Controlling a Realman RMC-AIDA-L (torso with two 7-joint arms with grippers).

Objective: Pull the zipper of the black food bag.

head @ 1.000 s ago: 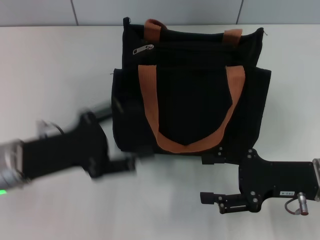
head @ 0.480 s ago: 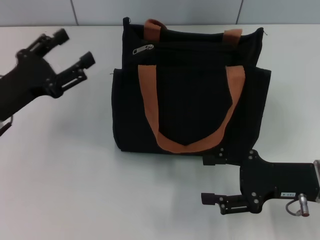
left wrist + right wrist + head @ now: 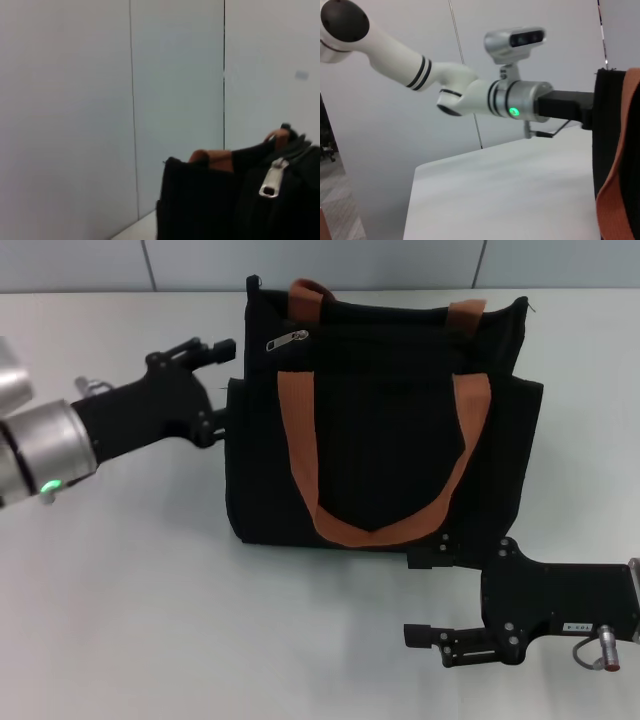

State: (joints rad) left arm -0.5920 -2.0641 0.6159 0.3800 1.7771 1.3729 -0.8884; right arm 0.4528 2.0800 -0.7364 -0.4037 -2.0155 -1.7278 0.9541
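**Left arm swings in beside the bag's zip corner**

Nearest me, my right gripper (image 3: 425, 597) sits parked by the bag's bottom edge, fingers spread. Over the last half second my left gripper (image 3: 222, 380) came back to the black food bag (image 3: 400, 455), fingers spread against its side, so I judge the grab is next. Soft matte fabric, boxy; beyond, the zipper (image 3: 286, 339), shiny metal teardrop, lies along the upper edge.

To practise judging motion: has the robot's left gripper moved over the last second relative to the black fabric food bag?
Yes. The left gripper has swung from the black fabric food bag's lower left corner, out and up, to its upper left side, near the silver zipper pull.
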